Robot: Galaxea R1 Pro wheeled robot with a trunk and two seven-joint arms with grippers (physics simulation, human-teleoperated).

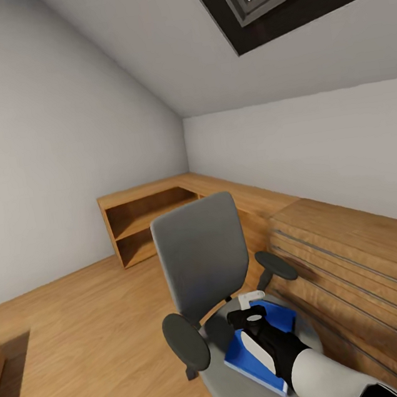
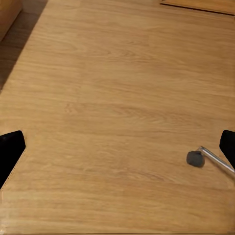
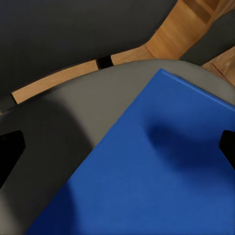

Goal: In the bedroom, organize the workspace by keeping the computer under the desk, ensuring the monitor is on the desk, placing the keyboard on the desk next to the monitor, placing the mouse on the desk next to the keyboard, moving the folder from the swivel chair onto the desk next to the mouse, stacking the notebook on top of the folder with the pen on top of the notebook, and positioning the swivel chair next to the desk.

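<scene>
The grey swivel chair (image 1: pixel 200 258) stands in the middle of the head view with its back toward the wood cabinets. The blue folder (image 1: pixel 246 356) lies flat on its seat (image 3: pixel 58 142). My right gripper (image 1: pixel 255 311) hangs just above the folder (image 3: pixel 161 161), open, with a black fingertip on either side and nothing between them. My left gripper (image 2: pixel 117 152) is low at my left, open over bare wooden floor. The desk, computer, monitor, keyboard, mouse, notebook and pen are out of view.
Light wood cabinets (image 1: pixel 332 249) run in an L along the walls, close behind and to the right of the chair. An open shelf unit (image 1: pixel 142 222) stands in the corner. A chair caster (image 2: pixel 195 158) on a chrome leg rests on the floor near my left gripper.
</scene>
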